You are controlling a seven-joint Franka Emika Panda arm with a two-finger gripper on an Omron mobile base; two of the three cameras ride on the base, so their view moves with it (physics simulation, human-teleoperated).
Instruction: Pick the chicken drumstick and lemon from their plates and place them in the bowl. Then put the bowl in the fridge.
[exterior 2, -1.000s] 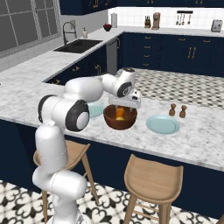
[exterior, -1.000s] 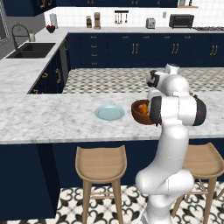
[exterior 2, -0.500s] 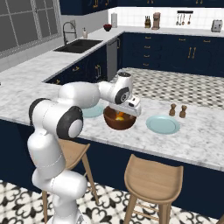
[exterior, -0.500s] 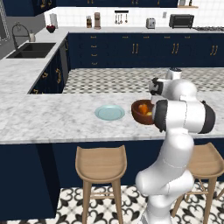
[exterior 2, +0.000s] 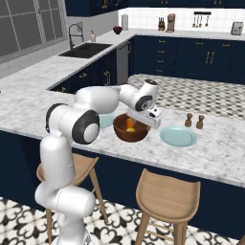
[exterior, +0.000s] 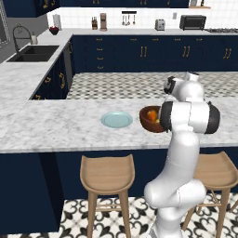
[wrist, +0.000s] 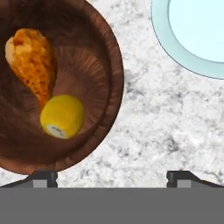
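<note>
The reddish-brown wooden bowl [wrist: 98, 65] [exterior 2: 129, 130] [exterior: 149, 119] stands on the marble counter with the chicken drumstick [wrist: 33, 61] and the yellow lemon [wrist: 62, 116] lying together inside it. One pale blue-green plate [wrist: 197, 43] [exterior 2: 178, 136] lies bare just right of the bowl, the other [exterior: 116, 119] to its left. My gripper [wrist: 113, 178] [exterior 2: 149, 123] hangs open low over the counter at the bowl's right rim, between bowl and plate, holding nothing. One fingertip [wrist: 43, 177] sits by the bowl's edge. The fridge is out of view.
Two small brown shakers [exterior 2: 194, 120] stand behind the right plate. Wooden stools [exterior: 108, 169] [exterior 2: 167, 194] sit under the counter's near edge. A sink [exterior 2: 86, 49] lies far left, with navy cabinets along the back wall.
The hand has slid from over the bowl's middle toward its right rim and dropped a little. The jaws stayed open. Drumstick and lemon rest in the bowl as before.
</note>
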